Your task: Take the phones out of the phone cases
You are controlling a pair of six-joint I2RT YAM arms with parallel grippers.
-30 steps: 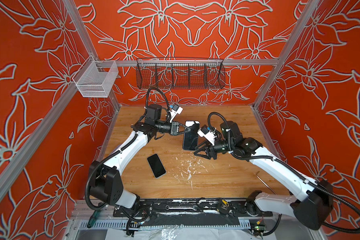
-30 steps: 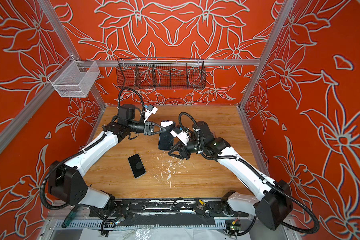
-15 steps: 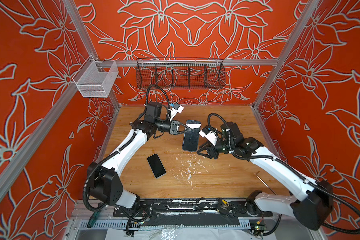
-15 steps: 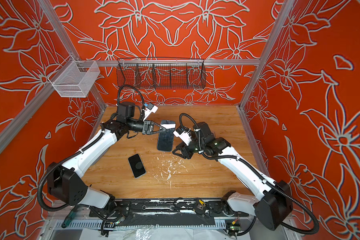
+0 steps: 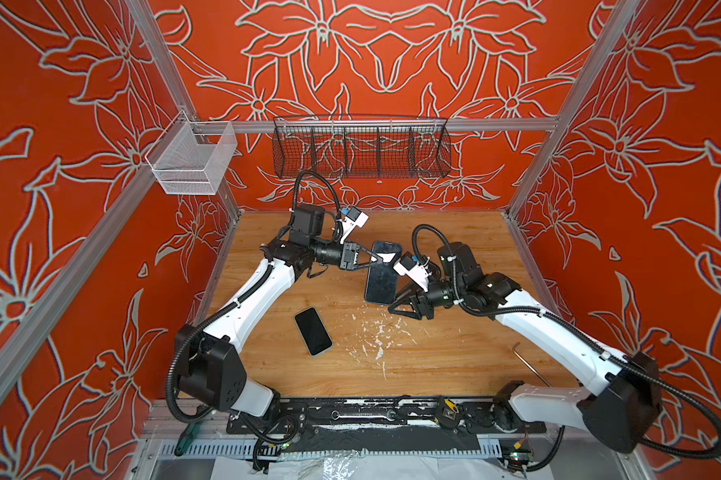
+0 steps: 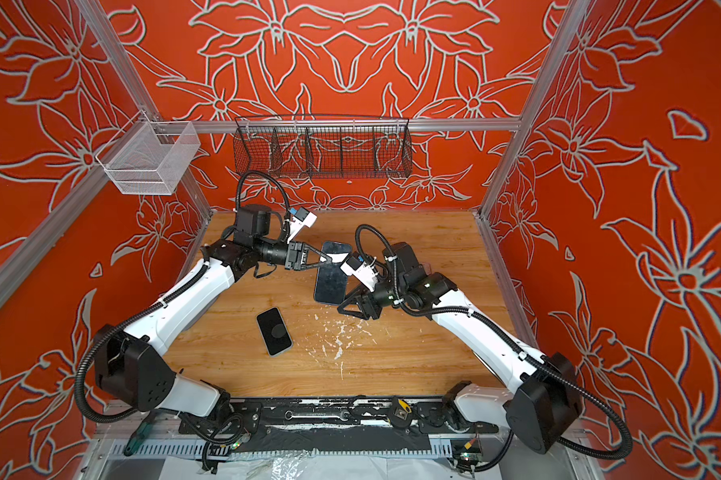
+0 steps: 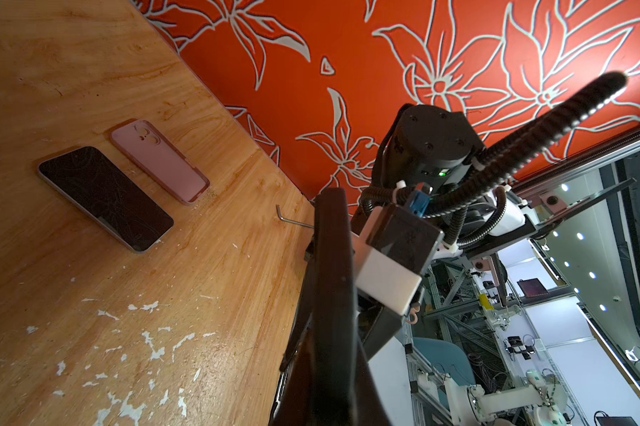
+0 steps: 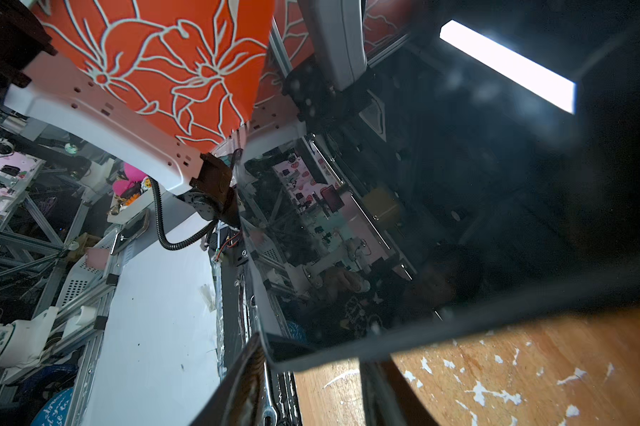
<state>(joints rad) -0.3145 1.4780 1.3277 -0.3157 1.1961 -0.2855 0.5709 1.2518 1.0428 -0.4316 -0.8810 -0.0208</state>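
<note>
I'm pinching the glossy black phone [image 5: 380, 282] near its top in the left gripper [image 5: 379, 261], lifted off the worn wooden table [image 5: 433, 365]. The right gripper [image 5: 400, 301] is hovering, jaws apart, at its lower end. That single narrow pinch is risking a swing or a drop. I'm counting three phones, the other two dark phones [image 5: 313, 331] lying flat, and one empty pink silicone case [image 7: 160, 162].

Walls [image 5: 392, 62] orange-red with pale flower outlines; tabletop [image 5: 433, 353] light wood, flecked white; case [image 7: 160, 162] pink; phone [image 5: 381, 274] glossy black.
</note>
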